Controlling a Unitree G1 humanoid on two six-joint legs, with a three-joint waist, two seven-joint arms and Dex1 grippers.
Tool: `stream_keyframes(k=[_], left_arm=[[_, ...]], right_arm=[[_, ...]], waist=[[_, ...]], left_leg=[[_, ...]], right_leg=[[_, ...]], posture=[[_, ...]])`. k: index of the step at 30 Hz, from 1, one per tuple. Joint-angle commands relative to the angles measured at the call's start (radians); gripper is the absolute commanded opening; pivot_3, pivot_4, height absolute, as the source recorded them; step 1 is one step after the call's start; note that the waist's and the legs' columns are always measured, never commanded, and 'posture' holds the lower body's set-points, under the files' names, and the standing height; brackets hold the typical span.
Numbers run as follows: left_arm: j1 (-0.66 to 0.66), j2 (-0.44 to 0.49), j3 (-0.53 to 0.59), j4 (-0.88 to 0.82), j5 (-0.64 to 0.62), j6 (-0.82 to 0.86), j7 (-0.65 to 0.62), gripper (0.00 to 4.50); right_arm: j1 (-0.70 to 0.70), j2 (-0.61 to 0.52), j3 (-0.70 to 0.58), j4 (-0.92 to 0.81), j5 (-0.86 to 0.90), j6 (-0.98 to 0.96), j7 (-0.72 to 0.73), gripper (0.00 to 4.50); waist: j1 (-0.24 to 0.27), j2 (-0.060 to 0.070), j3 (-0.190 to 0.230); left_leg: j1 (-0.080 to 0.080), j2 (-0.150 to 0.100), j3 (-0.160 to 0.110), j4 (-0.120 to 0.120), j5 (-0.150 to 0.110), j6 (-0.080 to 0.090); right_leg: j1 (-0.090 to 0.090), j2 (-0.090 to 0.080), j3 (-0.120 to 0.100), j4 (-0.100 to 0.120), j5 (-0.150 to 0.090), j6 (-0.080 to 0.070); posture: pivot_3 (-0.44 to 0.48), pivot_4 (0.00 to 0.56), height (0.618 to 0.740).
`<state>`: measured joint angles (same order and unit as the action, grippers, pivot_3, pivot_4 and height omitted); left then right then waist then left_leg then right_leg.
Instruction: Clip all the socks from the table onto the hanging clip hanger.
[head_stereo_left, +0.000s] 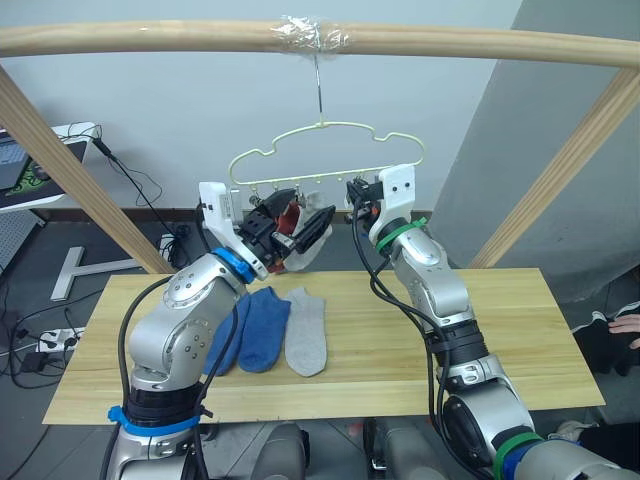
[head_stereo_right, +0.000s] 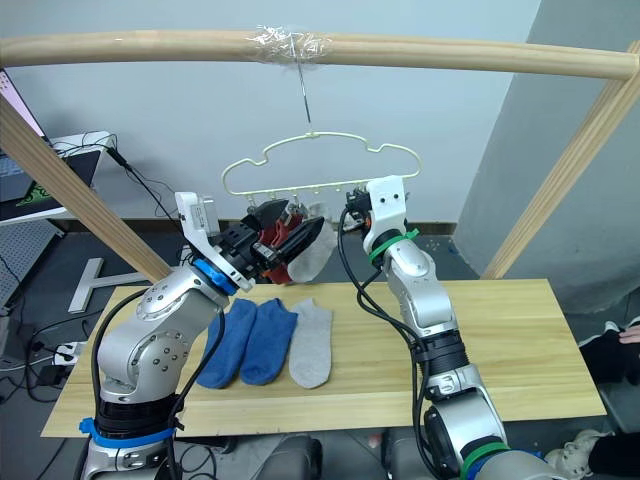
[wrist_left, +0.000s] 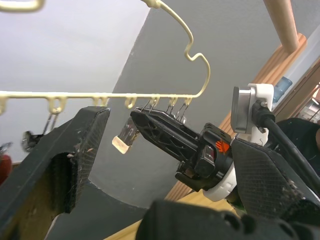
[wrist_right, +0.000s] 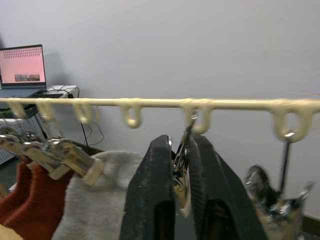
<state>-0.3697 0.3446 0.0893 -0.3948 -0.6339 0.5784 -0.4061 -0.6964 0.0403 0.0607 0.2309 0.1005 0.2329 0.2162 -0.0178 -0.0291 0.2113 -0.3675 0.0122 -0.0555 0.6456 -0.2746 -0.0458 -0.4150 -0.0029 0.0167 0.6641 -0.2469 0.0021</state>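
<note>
The clip hanger (head_stereo_left: 325, 155) is hung by its hook from a wooden frame bar (head_stereo_left: 150, 38), well above the table (head_stereo_left: 520, 330), and it serves here as the landmark. Under its lower wire, towards its left half, two rust red socks (head_stereo_right: 272, 238) and one light grey sock (head_stereo_right: 315, 252) are already seen hanging from clips. Far below the hanger, on the planks, two blue socks (head_stereo_left: 262, 328) and a second light grey sock (head_stereo_left: 306, 330) are laid side by side, touching, so three of six are judged still to be done. The right gripper (wrist_right: 181, 187) is raised to the hanger's right half, and its fingers are clenched on a metal clip (wrist_right: 182, 150) that dangles from one of the wire's loops, apparently to squeeze it open. The left gripper (head_stereo_left: 290, 228) is held just below the hanger's middle, beside the hung socks; its fingers are spread apart in the left wrist view, and nothing can be made out between them. Several risks are judged from here. If the clip is pulled sideways while pinched, the hanger could be swung or tilted on its hook, and the socks already hung could be shaken loose. If the pinch is eased before a sock is fed in, the clip would snap shut on nothing. The left gripper, being so near the hung socks, could also brush them and drag one off its clip.
</note>
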Motion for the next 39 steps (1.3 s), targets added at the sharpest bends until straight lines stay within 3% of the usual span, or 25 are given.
stream_keyframes(k=[1,11,14,17,21,28,36,39], left_arm=[[-0.008,-0.007,0.0,-0.035,0.002,-0.025,-0.006,4.5],[0.077,0.012,-0.039,-0.011,0.048,-0.026,-0.024,4.5],[0.134,0.034,-0.072,0.024,0.136,-0.09,-0.047,4.5],[0.205,0.054,-0.136,0.157,0.286,-0.162,-0.022,4.5],[0.223,0.034,-0.19,0.311,0.38,-0.238,-0.032,4.5],[0.158,-0.041,-0.24,0.593,0.472,-0.392,-0.07,4.5],[0.097,-0.015,-0.371,0.823,0.662,-0.499,-0.121,4.5],[0.092,-0.017,-0.384,0.851,0.668,-0.488,-0.168,3.93]], right_arm=[[-0.024,0.002,-0.003,-0.025,0.005,-0.013,0.0,0.02],[-0.005,-0.029,-0.003,-0.047,0.011,0.012,0.02,0.02],[0.001,-0.041,-0.004,-0.054,0.015,0.021,0.03,0.02],[0.014,-0.057,-0.005,-0.069,0.016,0.037,0.044,0.02],[0.026,-0.061,-0.005,-0.087,0.014,0.055,0.043,0.02],[0.038,-0.059,-0.001,-0.113,0.01,0.081,0.038,0.02],[0.046,-0.067,-0.004,-0.137,0.007,0.103,0.033,0.02],[0.049,-0.069,-0.008,-0.147,0.008,0.113,0.029,0.0]], waist=[[0.0,0.0,0.0],[0.0,0.0,0.0],[0.001,0.0,0.0],[-0.001,0.0,0.0],[0.0,0.001,0.0],[0.004,0.001,0.0],[-0.005,0.001,0.0],[-0.006,0.001,0.0]], left_leg=[[0.0,0.0,0.0,0.0,0.0,0.0],[0.0,0.0,0.001,0.0,0.0,0.0],[0.0,0.0,0.0,0.0,0.0,0.0],[0.001,0.0,0.001,0.0,0.0,0.0],[0.0,0.0,0.001,0.0,0.0,0.0],[0.0,0.0,0.001,0.0,0.0,0.0],[0.0,0.0,0.001,0.0,0.0,0.001],[0.0,0.0,0.0,0.0,0.0,0.001]], right_leg=[[0.0,0.0,0.0,0.0,0.0,0.0],[0.0,0.0,0.001,0.0,0.0,0.0],[0.0,0.0,0.0,0.0,0.0,0.0],[0.0,0.0,0.001,0.0,0.0,0.0],[-0.001,0.0,0.0,0.0,0.0,0.0],[0.0,0.0,0.0,0.0,0.0,0.0],[0.0,0.0,0.0,0.0,0.0,0.0],[0.0,-0.001,-0.001,0.0,0.0,0.0]], posture=[[0.077,0.165,0.74],[0.068,0.163,0.74],[0.068,0.163,0.74],[0.058,0.168,0.74],[0.05,0.174,0.74],[0.034,0.186,0.74],[0.007,0.195,0.74],[0.007,0.195,0.74]])
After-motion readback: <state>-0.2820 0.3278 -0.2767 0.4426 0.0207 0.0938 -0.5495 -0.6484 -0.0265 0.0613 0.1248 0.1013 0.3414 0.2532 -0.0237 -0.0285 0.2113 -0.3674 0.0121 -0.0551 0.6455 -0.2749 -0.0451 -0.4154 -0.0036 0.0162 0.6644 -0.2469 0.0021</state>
